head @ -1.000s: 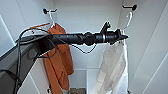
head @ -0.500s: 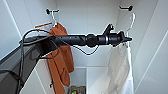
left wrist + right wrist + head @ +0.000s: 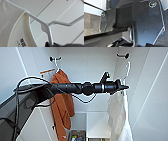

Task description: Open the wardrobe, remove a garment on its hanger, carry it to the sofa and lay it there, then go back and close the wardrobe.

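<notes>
Inside the open wardrobe (image 3: 87, 62), right side of the head view, the left gripper (image 3: 123, 87) is up at the white hanger (image 3: 127, 70) with the white garment (image 3: 118, 114) draped below it. Compared with a second ago, the hanger's hook looks no higher against the dark peg (image 3: 123, 55) in the upper right, and the shirt has stayed about where it was in the frame. My read: the hook is free of the peg and the hanger is being carried away.

The left wrist view is the good one. The hanger's neck (image 3: 49, 33) runs straight down into the dark gripper (image 3: 50, 44) at the bottom edge, so it looks clamped on that neck, with the shirt collar and label in the lower left.

Pose-wise, the left arm (image 3: 75, 88) comes in from the left and stretches almost level across the middle of the frame, wrist out at full reach. The orange garment (image 3: 61, 104) hangs on its own peg in the upper left, untouched. Right gripper: can't tell its state.
</notes>
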### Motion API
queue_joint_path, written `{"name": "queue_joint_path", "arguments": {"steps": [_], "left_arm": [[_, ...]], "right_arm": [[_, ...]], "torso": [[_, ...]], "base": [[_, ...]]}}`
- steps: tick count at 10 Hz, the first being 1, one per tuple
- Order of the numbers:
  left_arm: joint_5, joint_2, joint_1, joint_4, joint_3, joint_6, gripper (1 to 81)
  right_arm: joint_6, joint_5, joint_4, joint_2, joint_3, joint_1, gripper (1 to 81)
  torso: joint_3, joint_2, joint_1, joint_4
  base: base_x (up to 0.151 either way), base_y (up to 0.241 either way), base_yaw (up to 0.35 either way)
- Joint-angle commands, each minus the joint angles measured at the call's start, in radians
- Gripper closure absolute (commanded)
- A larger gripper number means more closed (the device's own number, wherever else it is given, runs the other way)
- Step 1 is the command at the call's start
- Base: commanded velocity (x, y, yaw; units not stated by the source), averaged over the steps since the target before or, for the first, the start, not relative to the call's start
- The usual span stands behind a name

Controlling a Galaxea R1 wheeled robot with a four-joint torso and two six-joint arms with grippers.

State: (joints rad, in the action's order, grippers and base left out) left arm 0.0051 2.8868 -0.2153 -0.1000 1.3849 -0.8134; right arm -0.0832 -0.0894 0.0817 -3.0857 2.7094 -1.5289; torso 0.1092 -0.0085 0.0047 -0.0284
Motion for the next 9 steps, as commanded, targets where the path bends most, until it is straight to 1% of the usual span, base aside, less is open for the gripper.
{"name": "queue_joint_path", "arguments": {"steps": [1, 2, 4, 7, 8, 9], "left_arm": [[-0.066, -0.016, -0.17, 0.033, -0.027, 0.019, 81.1], [-0.068, -0.023, -0.161, 0.033, -0.036, 0.019, 81.1], [-0.1, -0.035, -0.143, 0.046, -0.066, 0.019, 81.1], [-0.103, -0.059, -0.109, 0.055, -0.095, 0.019, 81.1], [-0.103, -0.078, -0.094, 0.056, -0.121, 0.02, 81.1], [-0.109, -0.098, -0.078, 0.077, -0.15, 0.02, 81.1]], "right_arm": [[0.006, 0.056, 0.001, -0.018, -0.008, 0.029, 1.0], [0.006, 0.056, 0.001, -0.018, -0.007, 0.028, 1.0], [0.006, 0.054, 0.001, -0.017, -0.007, 0.025, 1.0], [0.006, 0.054, 0.001, -0.018, -0.007, 0.028, 1.0], [0.006, 0.054, 0.003, -0.018, -0.008, 0.026, 1.0], [0.008, 0.054, 0.003, -0.018, -0.007, 0.026, 1.0]], "torso": [[0.0, 0.0, 0.0, 0.0], [0.0, 0.0, 0.0, 0.0], [0.0, 0.0, 0.0, 0.0], [0.0, 0.0, 0.0, 0.0], [0.0, 0.0, 0.0, 0.0], [0.0, 0.0, 0.0, 0.0]], "base": [[-0.115, 0.0, 0.0], [-0.114, 0.0, 0.0], [-0.115, 0.0, 0.0], [-0.115, 0.0, 0.0], [-0.115, 0.0, 0.0], [-0.115, 0.0, 0.0]]}}
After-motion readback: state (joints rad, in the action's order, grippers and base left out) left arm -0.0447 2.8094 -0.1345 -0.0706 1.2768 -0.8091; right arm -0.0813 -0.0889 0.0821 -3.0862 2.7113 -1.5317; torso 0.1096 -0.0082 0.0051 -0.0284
